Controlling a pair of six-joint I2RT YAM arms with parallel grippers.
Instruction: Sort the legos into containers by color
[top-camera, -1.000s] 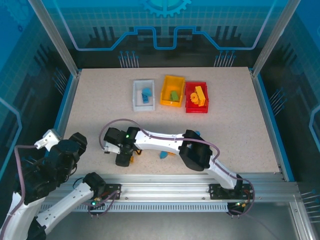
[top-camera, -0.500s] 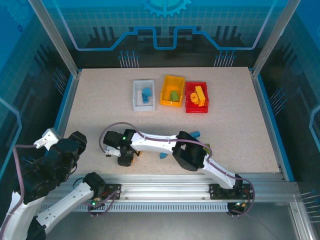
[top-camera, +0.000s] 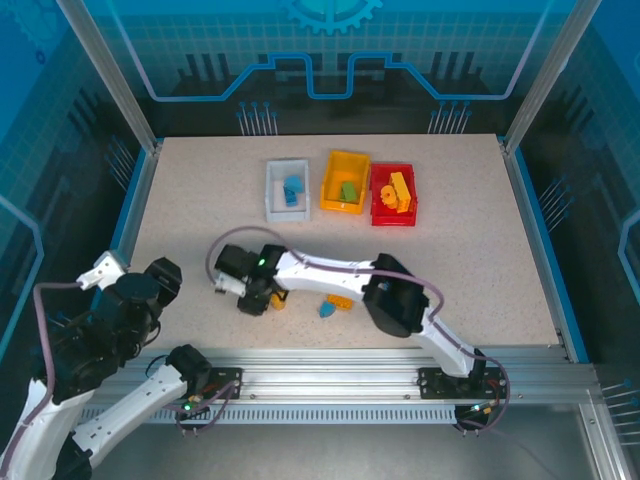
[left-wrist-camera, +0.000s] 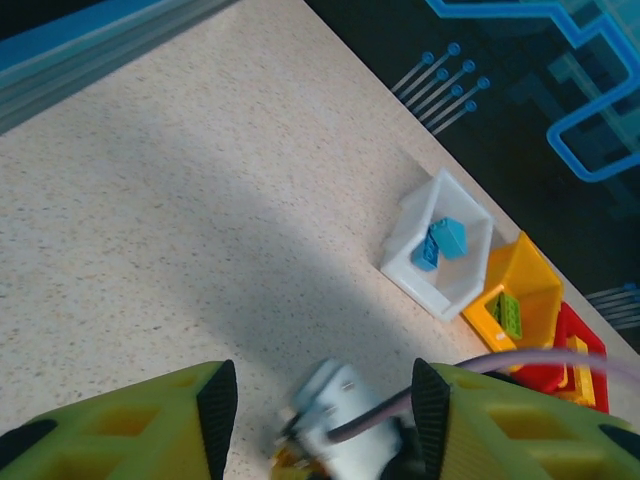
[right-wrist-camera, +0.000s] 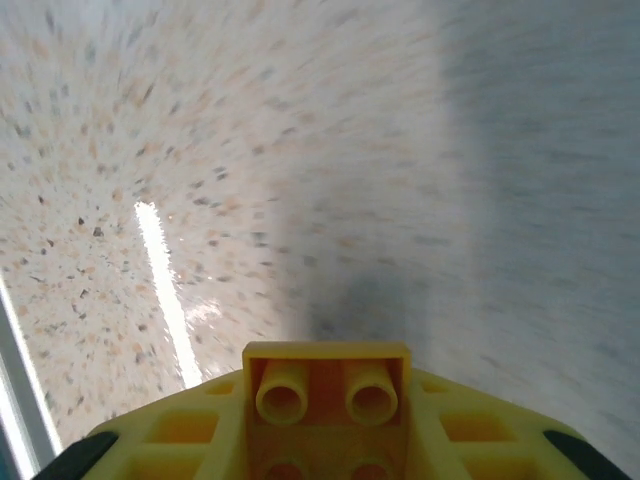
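The right gripper (right-wrist-camera: 325, 432) is pinching a yellow brick (right-wrist-camera: 327, 372) between its fingers, hollow underside facing the wrist camera and the speckled tabletop (top-camera: 460, 230) showing beyond it. From above, this gripper sits over the near-left part of the tabletop, well apart from the bins. The left gripper (left-wrist-camera: 320, 400) holds nothing, its fingers spread, and it hangs back at the near-left corner looking toward the bins. Just beside the right arm's forearm lie two loose pieces, a blue brick (top-camera: 326, 309) and an orange brick (top-camera: 341, 302); more may be hidden under the arm, which I cannot tell. At the far side stand the three containers in a row. The white bin (top-camera: 285, 215) holds blue bricks (top-camera: 292, 188), the yellow bin (top-camera: 345, 157) holds a green brick (top-camera: 348, 190), and the red bin (top-camera: 393, 220) holds yellow-orange bricks (top-camera: 398, 192). The sorting looks only partly done. What seems left is carrying the held brick to the red bin, then clearing the other loose pieces.
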